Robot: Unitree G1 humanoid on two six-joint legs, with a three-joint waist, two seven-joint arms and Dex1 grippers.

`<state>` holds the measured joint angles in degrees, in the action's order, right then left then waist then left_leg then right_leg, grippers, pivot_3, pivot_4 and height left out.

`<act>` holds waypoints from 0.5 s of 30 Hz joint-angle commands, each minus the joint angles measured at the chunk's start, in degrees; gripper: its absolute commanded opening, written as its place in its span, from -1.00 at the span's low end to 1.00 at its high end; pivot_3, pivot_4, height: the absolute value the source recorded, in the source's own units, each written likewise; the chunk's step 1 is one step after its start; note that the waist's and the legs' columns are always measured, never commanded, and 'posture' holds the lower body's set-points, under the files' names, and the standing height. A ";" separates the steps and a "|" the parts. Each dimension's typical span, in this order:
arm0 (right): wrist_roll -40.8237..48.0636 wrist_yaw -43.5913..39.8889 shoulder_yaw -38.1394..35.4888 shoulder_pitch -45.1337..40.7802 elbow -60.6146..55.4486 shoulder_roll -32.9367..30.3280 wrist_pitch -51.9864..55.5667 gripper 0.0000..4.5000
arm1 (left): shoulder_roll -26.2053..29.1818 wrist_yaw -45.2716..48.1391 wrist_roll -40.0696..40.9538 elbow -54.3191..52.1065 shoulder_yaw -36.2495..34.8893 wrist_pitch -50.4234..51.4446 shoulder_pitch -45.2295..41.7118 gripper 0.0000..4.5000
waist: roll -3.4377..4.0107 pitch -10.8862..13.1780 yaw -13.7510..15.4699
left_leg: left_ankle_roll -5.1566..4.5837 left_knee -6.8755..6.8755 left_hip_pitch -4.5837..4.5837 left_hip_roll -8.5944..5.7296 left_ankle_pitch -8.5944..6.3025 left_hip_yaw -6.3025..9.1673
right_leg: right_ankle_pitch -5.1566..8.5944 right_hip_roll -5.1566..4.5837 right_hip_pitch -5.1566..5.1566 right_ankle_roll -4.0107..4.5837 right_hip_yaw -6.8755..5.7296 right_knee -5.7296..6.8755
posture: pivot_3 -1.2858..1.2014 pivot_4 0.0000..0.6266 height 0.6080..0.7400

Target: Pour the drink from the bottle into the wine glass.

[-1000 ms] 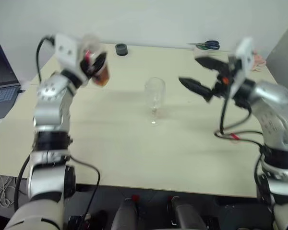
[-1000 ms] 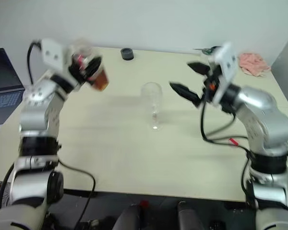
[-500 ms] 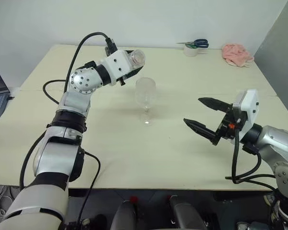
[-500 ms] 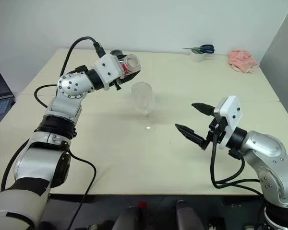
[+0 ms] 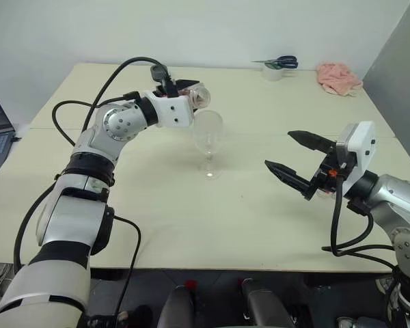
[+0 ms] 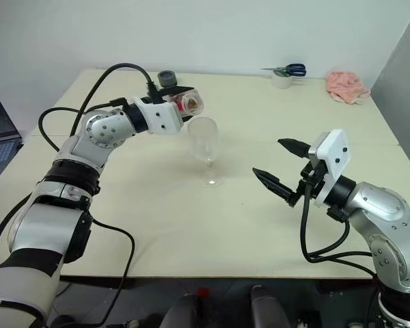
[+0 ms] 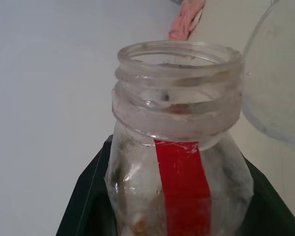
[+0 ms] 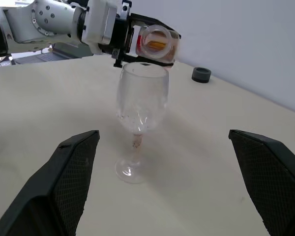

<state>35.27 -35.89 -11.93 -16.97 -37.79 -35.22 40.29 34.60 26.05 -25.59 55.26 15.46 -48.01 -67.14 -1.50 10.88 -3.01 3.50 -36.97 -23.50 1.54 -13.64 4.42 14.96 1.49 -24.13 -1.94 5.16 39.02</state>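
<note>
- Tipping on its side above the rim of the wine glass [image 5: 208, 140], the uncapped bottle [image 5: 195, 98] lies pinched in the left gripper [image 5: 184, 92], seen from the left eye view; the glass stands upright near the middle of the pale table [image 5: 157, 205], with bare tabletop all round its foot.
- Seen from the right eye view, the right gripper [image 6: 279, 169] hangs off to the glass's right, well apart from it, its two black fingers spread wide and holding nothing. A broad strip of clear tabletop lies between it and the stem. Along the far edge sit scissors [image 6: 288, 69] on a roll of tape [image 6: 282, 81], a pink cloth [image 6: 346, 85] and a dark cap [image 6: 166, 78].
- Looking along the left wrist view, the bottle's open threaded mouth [image 7: 179, 88] points away from the camera, the red label strip [image 7: 184, 189] running down its wall; traces of amber drink [image 7: 140, 226] cling low inside. The curved glass rim shows close beside the mouth.
- From the right wrist view, the bottle mouth sits just over the glass bowl's far rim; a little reddish liquid [image 8: 136, 142] shows at the top of the stem.
</note>
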 commanded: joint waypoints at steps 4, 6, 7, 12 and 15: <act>0.38 0.76 -0.24 -1.63 -0.42 -0.75 -1.47 1.00 | 2.10 -7.06 -5.01 0.86 1.30 -3.33 -4.34 -0.19 | 0.00 0.00 -0.01 | 0.00 0.00 0.00 0.00 0.00 0.00 | -0.01 0.00 0.00 0.01 0.00 0.01 | 0.03 -0.52 1.00; 0.32 0.82 -0.11 -1.72 -0.29 -0.79 -1.52 1.00 | 2.54 -8.87 -6.49 1.25 1.89 -3.90 -4.85 -0.19 | 0.00 0.00 -0.01 | 0.00 0.00 0.01 0.00 0.00 0.00 | -0.01 0.00 0.00 0.01 0.00 0.03 | 0.03 -0.52 1.00; 0.26 0.84 -0.03 -1.77 -0.22 -0.84 -1.55 1.00 | 2.78 -9.74 -7.19 1.37 2.28 -4.13 -5.10 -0.19 | 0.00 0.00 0.00 | 0.00 0.00 0.01 0.00 0.00 0.00 | -0.01 0.00 0.00 0.01 0.00 0.03 | 0.03 -0.52 1.00; 0.09 1.08 0.37 -2.23 0.28 -0.93 -1.75 1.00 | 3.77 -14.80 -11.19 1.38 4.01 -4.90 -6.08 -0.19 | 0.00 0.00 0.04 | 0.00 -0.01 0.00 0.00 0.00 0.00 | -0.03 -0.01 0.00 0.05 -0.01 0.04 | 0.03 -0.52 1.00; 0.05 1.16 0.62 -2.48 0.53 -0.96 -1.88 1.00 | 3.91 -17.82 -12.71 1.52 4.48 -4.86 -6.59 -0.19 | 0.00 0.00 0.05 | 0.00 -0.01 0.01 -0.01 0.00 0.00 | -0.03 -0.02 0.00 0.06 -0.02 0.04 | 0.03 -0.52 1.00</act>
<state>35.09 -34.92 -10.79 -18.57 -36.20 -35.50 39.73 37.40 10.67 -38.10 57.41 20.20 -52.32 -70.91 -1.50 10.88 -2.96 3.50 -36.98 -23.49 1.54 -13.64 4.42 14.92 1.46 -24.13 -1.88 5.15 39.06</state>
